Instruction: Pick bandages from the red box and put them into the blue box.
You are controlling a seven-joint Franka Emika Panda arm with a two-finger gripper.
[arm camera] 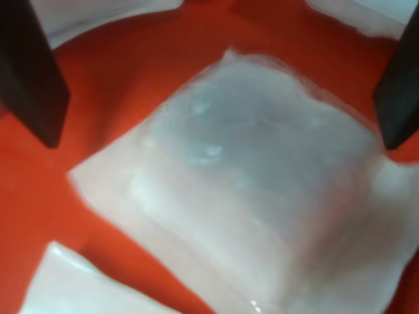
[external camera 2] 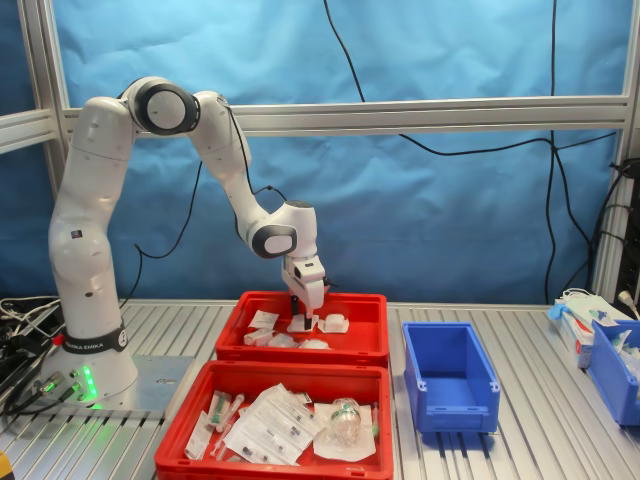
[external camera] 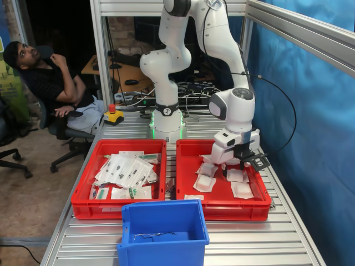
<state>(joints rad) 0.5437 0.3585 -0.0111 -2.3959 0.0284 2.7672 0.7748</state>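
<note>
Now, gripper (arm camera: 216, 78) spread wide, low in red box (external camera: 188, 152); bandage (arm camera: 255, 190) lies directly under it, corners turned diagonal to fingers (arm camera: 29, 72). You descend straight, then close.

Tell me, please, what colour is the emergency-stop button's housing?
Yellow housing, red button; first exterior view.

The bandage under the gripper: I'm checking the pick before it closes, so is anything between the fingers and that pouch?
Nothing visible. In the wrist view the bandage lies bare on the red box floor, between the open gripper fingers.
</note>
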